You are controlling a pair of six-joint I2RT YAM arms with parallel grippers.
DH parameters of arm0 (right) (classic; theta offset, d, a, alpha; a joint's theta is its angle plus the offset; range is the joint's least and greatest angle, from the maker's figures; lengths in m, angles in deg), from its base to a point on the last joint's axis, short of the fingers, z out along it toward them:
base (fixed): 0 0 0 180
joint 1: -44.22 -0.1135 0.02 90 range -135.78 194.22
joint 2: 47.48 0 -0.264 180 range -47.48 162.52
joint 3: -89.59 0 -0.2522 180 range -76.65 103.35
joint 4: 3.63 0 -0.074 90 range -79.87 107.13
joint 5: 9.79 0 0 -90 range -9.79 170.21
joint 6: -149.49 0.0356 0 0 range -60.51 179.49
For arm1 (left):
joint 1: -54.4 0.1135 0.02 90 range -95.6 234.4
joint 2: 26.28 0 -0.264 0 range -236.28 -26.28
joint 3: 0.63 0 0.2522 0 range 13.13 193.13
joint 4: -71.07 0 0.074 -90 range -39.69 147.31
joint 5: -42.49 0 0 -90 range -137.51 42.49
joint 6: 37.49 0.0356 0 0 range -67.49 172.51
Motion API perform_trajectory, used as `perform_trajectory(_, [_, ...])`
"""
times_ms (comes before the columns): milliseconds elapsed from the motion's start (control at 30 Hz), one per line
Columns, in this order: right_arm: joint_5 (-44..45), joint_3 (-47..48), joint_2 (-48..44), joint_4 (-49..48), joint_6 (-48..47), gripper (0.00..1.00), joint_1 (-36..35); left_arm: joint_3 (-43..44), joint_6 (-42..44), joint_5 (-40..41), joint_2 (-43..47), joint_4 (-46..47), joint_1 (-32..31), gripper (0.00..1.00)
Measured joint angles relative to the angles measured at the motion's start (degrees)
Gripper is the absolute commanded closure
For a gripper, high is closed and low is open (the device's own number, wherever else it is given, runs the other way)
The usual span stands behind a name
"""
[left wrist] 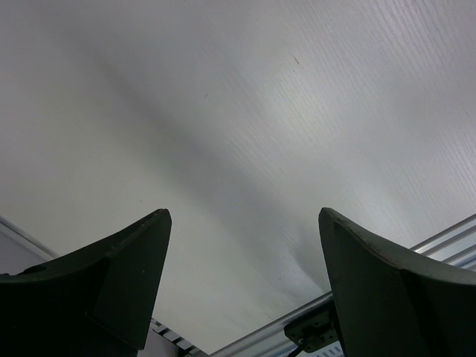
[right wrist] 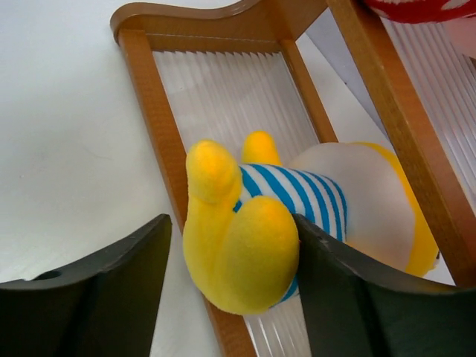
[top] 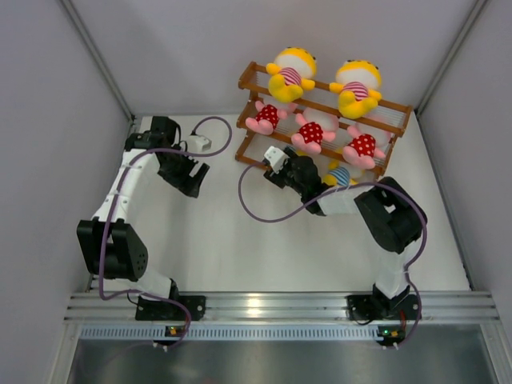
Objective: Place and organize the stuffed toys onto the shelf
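Right gripper [right wrist: 232, 219]: jaws spread, one finger [right wrist: 111, 290] on each side of the blue-striped doll [right wrist: 297, 197]; one finger touches the doll's yellow foot, the other stands just clear of its leg

Blue-striped doll: yellow, lying on its side on the clear slats of the bottom tier, feet toward the wrist camera, legs overhanging the front rail, near the tier's left end in the top view

Shelf [top: 248, 80]: brown wood, three tiers, at the back of the table [top: 240, 248], just right of centre

Pink-striped dolls: two, yellow, seated side by side on the top tier, one left [top: 290, 76] and one right [top: 356, 86]

Red-dotted dolls: three, pink, in a row on the middle tier, at left [top: 266, 118], centre [top: 310, 132] and right [top: 362, 146]

Left gripper [left wrist: 243, 212]: jaws wide apart, nothing between them, over a plain white surface, well apart from the shelf at the far left of the table
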Motion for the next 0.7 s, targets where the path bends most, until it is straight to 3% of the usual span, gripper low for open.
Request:
perform_trajectory(200, [-0.7, 0.0, -4.8, 5.8, 0.9, 0.16, -0.4, 0.0, 0.3, 0.0, 0.0, 0.0, 0.2, 0.14])
perform_trajectory(267, [-0.2, 0.0, -6.7, 7.2, 1.3, 0.01, -0.9, 0.0, 0.3, 0.0, 0.0, 0.0, 0.2, 0.14])
perform_trajectory(567, [1.1, 0.0, -16.0, 19.9, 1.7, 0.01, -6.2, -0.5, 0.5, 0.0, 0.5, 0.0, 0.2, 0.13])
perform_trajectory(700, [0.8, 4.7, -21.0, 35.1, 5.7, 0.01, -9.1, -0.7, 0.5, 0.0, 0.8, 0.0, 0.3, 0.13])
